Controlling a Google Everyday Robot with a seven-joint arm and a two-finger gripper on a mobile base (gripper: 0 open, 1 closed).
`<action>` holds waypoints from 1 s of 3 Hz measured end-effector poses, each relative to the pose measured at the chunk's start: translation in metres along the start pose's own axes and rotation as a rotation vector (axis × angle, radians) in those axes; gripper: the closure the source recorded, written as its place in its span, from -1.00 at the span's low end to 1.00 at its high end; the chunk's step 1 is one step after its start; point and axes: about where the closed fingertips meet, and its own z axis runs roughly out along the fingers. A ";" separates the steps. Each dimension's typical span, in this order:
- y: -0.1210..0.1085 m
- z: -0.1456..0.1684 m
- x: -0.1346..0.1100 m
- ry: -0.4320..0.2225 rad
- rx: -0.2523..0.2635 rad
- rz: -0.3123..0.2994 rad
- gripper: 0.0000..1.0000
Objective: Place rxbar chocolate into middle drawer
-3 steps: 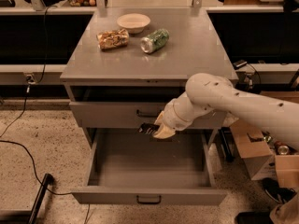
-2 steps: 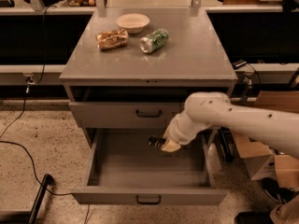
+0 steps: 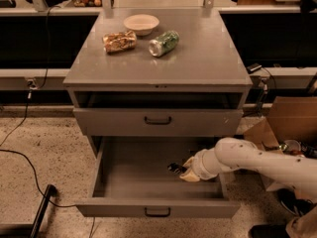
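The middle drawer (image 3: 133, 180) is pulled wide open, its long grey tray bare and its black handle on the front panel. My gripper (image 3: 182, 171) reaches in from the right, low inside the drawer's right half, just above the tray floor. It is shut on the rxbar chocolate (image 3: 174, 168), a small dark bar that sticks out to the left of the pale fingertips. The white arm (image 3: 247, 157) crosses over the drawer's right wall.
The upper grey drawer front (image 3: 157, 120) is closed just above the gripper. On the cabinet top lie a tan snack bag (image 3: 119, 41), a green can (image 3: 164, 42) on its side and a pale bowl (image 3: 141, 23). A cardboard box (image 3: 290, 120) stands at the right, and cables run on the floor at the left.
The arm has moved down and to the right, from in front of the upper drawer front into the open middle drawer, with the dark bar still in the gripper.
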 end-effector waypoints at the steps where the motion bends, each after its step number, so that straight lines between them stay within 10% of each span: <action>1: 0.001 0.025 0.029 -0.110 -0.012 0.063 0.62; 3: -0.007 0.058 0.047 -0.213 -0.068 0.104 -0.31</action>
